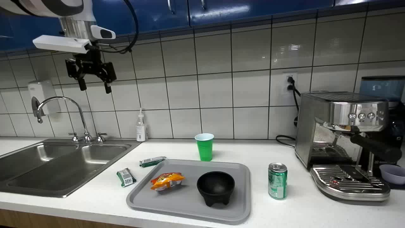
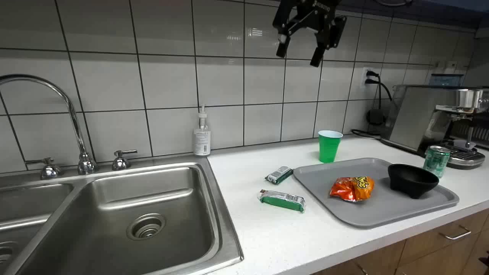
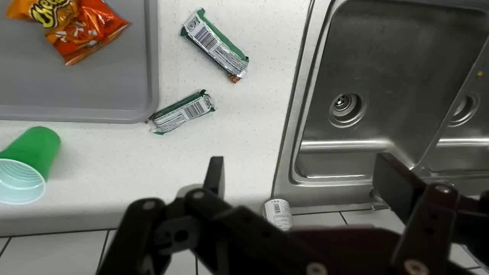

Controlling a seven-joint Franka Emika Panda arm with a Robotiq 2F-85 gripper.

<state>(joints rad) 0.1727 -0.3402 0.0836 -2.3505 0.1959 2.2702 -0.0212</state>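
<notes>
At the far left, in an exterior view, a white dispenser (image 1: pixel 44 96) is fixed to the tiled wall (image 1: pixel 215 91) above a steel double sink (image 1: pixel 72 174) with a curved faucet (image 1: pixel 87 137). The gripper (image 1: pixel 95 88) hangs high in the air, pointing down, its two fingers spread well apart around plain air. Right of the sink, the front wrapped bar (image 1: pixel 126 177), green and silver, lies on the white counter (image 1: pixel 259 158), near the grey tray (image 1: pixel 177 202) but apart from it. A pump bottle (image 1: pixel 141 129) stands upright by the wall at the sink's back corner. The back wrapped bar (image 1: pixel 152 161) lies with one end just beside the tray's corner; whether they touch cannot be told. In the wrist view both bars show ahead of the fingertips. On the tray's left half lies an orange snack bag (image 1: pixel 167 181). A green cup (image 1: pixel 205 147), pale inside, stands upright behind the tray, and a black bowl (image 1: pixel 216 188) stands on short feet on the tray's right half. Right of the tray, apart from it, a green can (image 1: pixel 277 181) stands upright on the counter near a steel espresso machine (image 1: pixel 341 110). A small pale cup (image 1: pixel 393 173) sits at the far right.
</notes>
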